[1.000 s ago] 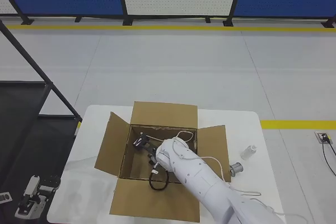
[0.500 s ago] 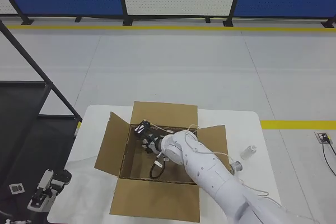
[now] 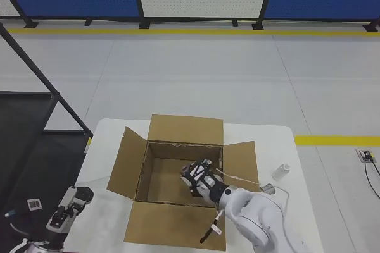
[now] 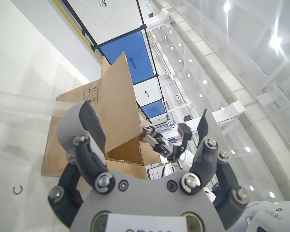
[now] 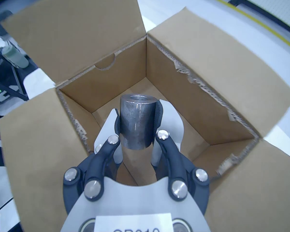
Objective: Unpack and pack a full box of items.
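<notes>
My top camera looked down from above my arms onto the table (image 3: 272,142) and open box (image 3: 187,128); my left wrist camera sat low beside the table, tilted up at the outer wall of the box (image 4: 118,92) and the ceiling (image 4: 232,49); my right wrist camera peered closely into that same box (image 5: 195,85).

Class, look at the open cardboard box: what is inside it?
The visible floor of the cardboard box is bare brown card. The right claw grips a metal cylinder over the opening, hiding the floor beneath them.
</notes>
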`<state>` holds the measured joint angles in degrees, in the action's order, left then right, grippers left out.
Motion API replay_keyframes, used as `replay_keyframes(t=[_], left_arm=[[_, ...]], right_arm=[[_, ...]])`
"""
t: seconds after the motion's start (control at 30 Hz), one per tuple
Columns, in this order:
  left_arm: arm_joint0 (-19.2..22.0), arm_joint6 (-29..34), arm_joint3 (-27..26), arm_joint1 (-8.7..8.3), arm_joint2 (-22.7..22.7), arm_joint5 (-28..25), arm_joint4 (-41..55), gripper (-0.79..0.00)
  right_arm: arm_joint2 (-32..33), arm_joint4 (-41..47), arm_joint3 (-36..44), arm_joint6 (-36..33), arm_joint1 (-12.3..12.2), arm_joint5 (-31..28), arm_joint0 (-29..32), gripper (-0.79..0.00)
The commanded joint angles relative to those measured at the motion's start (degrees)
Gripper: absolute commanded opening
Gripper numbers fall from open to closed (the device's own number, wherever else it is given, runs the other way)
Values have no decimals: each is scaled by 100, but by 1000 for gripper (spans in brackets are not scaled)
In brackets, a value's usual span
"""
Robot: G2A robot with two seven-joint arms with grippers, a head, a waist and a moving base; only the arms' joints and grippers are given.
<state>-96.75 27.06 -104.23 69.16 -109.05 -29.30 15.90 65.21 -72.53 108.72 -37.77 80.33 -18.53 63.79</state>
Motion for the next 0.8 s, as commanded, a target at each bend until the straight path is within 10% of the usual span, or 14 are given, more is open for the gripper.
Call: replay_keyframes(t=[0.0,0.53,0.77], left_arm=[[3,-19,4,0,10,-2,-8,0],[-92,-171,94,1,-69,-38,62,0],[-61,-69,164,-7,-29,7,69,0]], right_arm=[[144,-50,261,75,-24,28,268,-785],[177,-18,409,178,-38,4,333,-785],[1777,447,1853,543,-193,360,1487,-785]])
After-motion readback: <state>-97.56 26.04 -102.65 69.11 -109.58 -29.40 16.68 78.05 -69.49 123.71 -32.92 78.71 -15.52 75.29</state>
